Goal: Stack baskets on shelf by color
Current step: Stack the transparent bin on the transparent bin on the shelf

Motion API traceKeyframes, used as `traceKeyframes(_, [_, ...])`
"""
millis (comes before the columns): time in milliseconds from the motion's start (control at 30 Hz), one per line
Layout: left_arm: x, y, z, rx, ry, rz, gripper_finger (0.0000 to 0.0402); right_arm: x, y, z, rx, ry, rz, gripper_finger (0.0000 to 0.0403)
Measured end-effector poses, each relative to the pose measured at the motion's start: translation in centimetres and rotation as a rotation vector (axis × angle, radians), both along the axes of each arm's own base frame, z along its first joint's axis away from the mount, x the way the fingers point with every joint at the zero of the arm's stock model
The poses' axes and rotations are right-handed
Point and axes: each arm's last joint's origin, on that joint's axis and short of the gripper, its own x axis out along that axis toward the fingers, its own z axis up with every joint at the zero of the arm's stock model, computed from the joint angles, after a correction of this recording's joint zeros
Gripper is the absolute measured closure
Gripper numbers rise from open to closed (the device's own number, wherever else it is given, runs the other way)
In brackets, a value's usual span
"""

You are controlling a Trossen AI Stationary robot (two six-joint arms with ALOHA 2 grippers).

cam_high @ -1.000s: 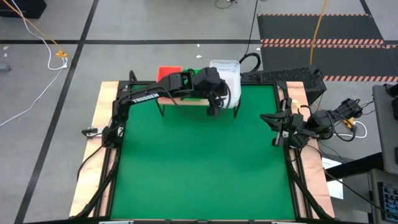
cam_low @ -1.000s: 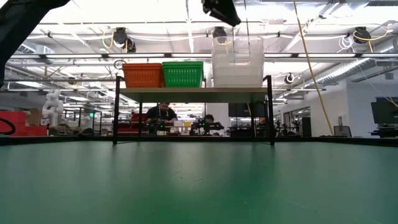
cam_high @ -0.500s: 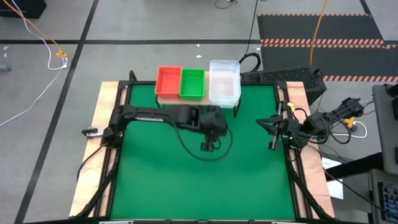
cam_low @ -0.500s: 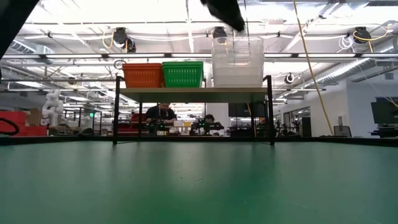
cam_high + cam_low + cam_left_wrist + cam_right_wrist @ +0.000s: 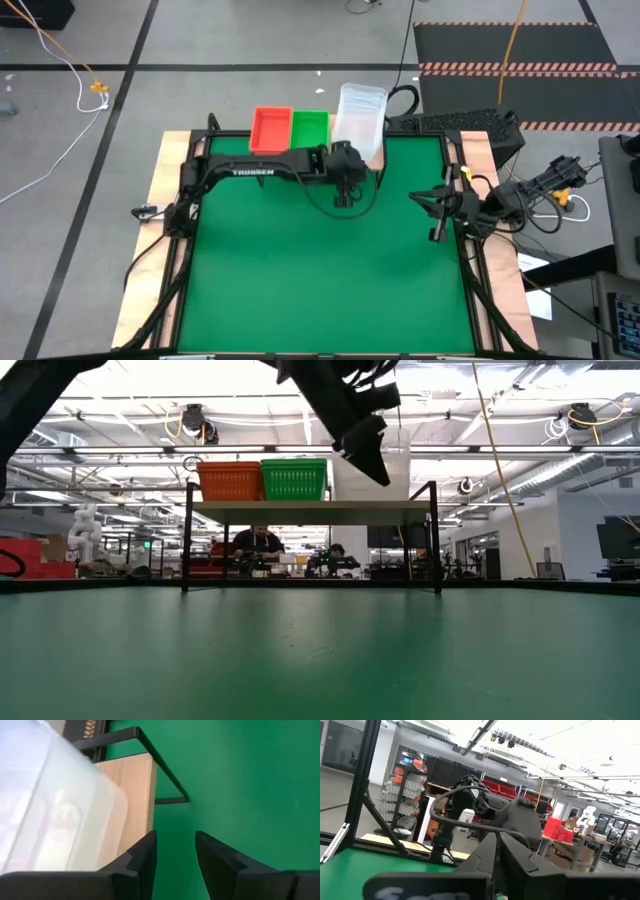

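The shelf (image 5: pixel 300 157) stands at the table's far edge on black legs. On its board sit a red basket (image 5: pixel 270 130), a green basket (image 5: pixel 310 127) and a clear stack (image 5: pixel 361 118), side by side. In the low view the red basket (image 5: pixel 230 480) and the green basket (image 5: pixel 293 478) show whole, while my left arm hides part of the clear stack (image 5: pixel 405 475). My left gripper (image 5: pixel 343 195) hovers open above the mat just in front of the shelf's right half; in its wrist view (image 5: pixel 174 852) the clear stack (image 5: pixel 50 815) is close beside it. My right gripper (image 5: pixel 436 228) waits shut at the table's right edge.
The green mat (image 5: pixel 320 270) fills the table in front of the shelf. A black shelf leg (image 5: pixel 165 767) and the board's end (image 5: pixel 135 795) lie just ahead of my left fingers. Cables and a dark box (image 5: pixel 470 125) sit beyond the far right corner.
My left gripper drew back from the clear stack toward the table's near side and down over the mat. It then swung back toward the shelf and rose, and now hangs in front of the shelf's right half. The baskets have stayed on the board.
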Motion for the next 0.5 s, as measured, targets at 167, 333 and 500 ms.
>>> traceKeyframes(167, [0.2, -0.3, 0.1, -0.046, -0.023, -0.047, 0.0266, 0.0, 0.0, 0.0, -0.009, 0.001, -0.002, 0.0390])
traceKeyframes(333, [0.1, -2.3, 1.5, -0.037, -0.071, -0.096, 0.0266, 0.0, 0.0, 0.0, -0.003, 0.000, -0.001, 0.0390])
traceKeyframes(500, [-2.2, -4.7, 6.0, 0.127, -0.133, -0.071, 0.0266, 0.0, 0.0, 0.0, 0.003, -0.003, 0.000, 0.0390])
